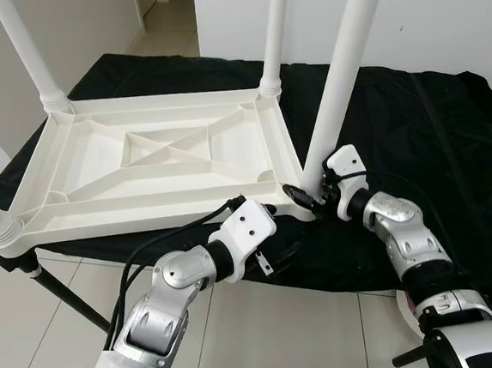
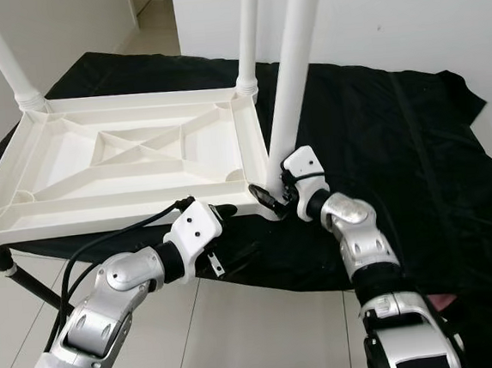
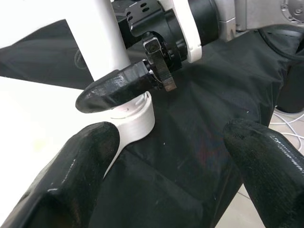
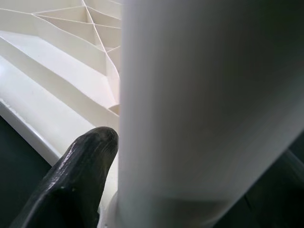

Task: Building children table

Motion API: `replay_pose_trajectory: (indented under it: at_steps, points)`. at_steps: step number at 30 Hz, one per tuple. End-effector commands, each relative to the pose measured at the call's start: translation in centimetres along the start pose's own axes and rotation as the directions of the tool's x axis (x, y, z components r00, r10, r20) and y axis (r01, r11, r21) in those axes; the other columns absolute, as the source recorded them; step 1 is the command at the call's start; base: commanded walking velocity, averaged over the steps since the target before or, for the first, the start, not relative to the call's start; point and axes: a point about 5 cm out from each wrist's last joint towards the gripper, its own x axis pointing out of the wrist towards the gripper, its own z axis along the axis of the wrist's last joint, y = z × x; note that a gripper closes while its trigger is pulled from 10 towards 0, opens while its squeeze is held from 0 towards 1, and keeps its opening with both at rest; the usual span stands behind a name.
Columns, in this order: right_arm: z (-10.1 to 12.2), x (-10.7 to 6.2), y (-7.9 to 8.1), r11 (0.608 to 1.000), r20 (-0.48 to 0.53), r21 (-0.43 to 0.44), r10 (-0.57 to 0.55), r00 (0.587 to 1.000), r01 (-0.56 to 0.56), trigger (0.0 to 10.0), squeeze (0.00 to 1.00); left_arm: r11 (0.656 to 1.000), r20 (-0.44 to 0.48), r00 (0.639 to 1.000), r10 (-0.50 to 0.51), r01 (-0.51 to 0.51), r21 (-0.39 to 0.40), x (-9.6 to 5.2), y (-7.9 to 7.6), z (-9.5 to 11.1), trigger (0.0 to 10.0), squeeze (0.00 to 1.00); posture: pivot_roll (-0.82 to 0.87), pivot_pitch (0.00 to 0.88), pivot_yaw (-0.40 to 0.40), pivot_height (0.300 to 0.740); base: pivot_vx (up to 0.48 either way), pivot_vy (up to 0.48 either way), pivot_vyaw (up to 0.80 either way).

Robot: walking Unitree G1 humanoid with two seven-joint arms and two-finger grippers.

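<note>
Two grippers meet at the near right corner of the upturned white tabletop [image 1: 149, 162]. The right gripper [image 1: 309, 197] clasps the base of the near right leg [image 1: 340, 72], one black finger [image 4: 76, 178] pressed against the post where it enters its socket. The left gripper [image 3: 166, 156] hovers just beside that corner with fingers spread wide, holding nothing. The tabletop lies ribs-up on a black cloth [image 1: 422, 125] over a dark stand [image 1: 62, 295]; three other legs [image 1: 28, 52] rise from its remaining corners. Pale floor tiles [image 1: 277, 336] lie below.
</note>
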Motion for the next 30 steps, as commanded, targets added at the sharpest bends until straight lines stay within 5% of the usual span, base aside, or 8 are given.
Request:
replay_pose_trajectory:
  at_steps: [1,2,3,4,17,18,19,30]
  points:
    - [0.0,0.3,0.1,1.000,-0.003,-0.003,0.027,1.000,-0.027,10.0,0.00,0.999,-0.014,0.999,0.047,-0.047,0.007,0.1,0.2,-0.3,10.0,0.00,-0.04,0.009,-0.010,0.740,0.000,0.000,0.00]
    - [-0.1,0.4,0.0,0.999,-0.007,-0.006,0.039,0.999,-0.039,8.0,0.00,0.999,-0.014,0.999,0.047,-0.047,0.009,0.1,0.2,-0.3,10.0,0.00,-0.04,0.009,-0.010,0.740,0.000,0.000,0.00]
    - [-0.1,0.4,0.0,0.999,-0.007,-0.006,0.039,0.999,-0.039,8.0,0.00,0.999,-0.014,0.999,0.047,-0.047,0.009,0.1,0.2,-0.3,10.0,0.00,-0.04,0.009,-0.010,0.740,0.000,0.000,0.00]
    - [-0.2,0.5,0.0,0.998,-0.015,-0.004,0.057,0.998,-0.057,0.0,0.00,0.999,-0.014,0.999,0.048,-0.048,0.010,0.2,0.3,-0.2,10.0,0.00,-0.04,0.010,-0.010,0.740,0.000,0.000,0.00]
    - [-1.6,0.2,0.2,0.990,-0.039,0.032,0.138,0.990,-0.136,0.0,0.00,0.999,-0.019,0.998,0.053,-0.053,0.012,0.0,0.2,-0.3,10.0,0.00,-0.03,0.030,-0.007,0.740,0.000,0.000,0.00]
    - [-1.6,0.2,0.1,0.991,-0.038,0.035,0.129,0.991,-0.128,1.6,0.00,0.999,-0.019,0.998,0.052,-0.052,0.013,0.0,0.2,-0.3,10.0,0.00,-0.03,0.030,-0.007,0.740,0.000,0.000,0.00]
    - [-1.6,0.2,-0.1,0.994,-0.027,0.043,0.105,0.994,-0.103,10.0,0.00,0.999,-0.019,0.998,0.052,-0.051,0.013,0.0,0.2,-0.3,10.0,0.00,-0.03,0.030,-0.007,0.740,0.000,0.000,0.00]
    - [-1.1,0.4,-0.1,0.989,-0.004,0.089,-0.114,0.993,0.114,10.0,0.00,0.999,-0.017,0.999,0.051,-0.051,0.009,0.1,0.1,-0.3,10.0,0.00,-0.04,0.040,-0.013,0.740,0.000,0.000,0.00]
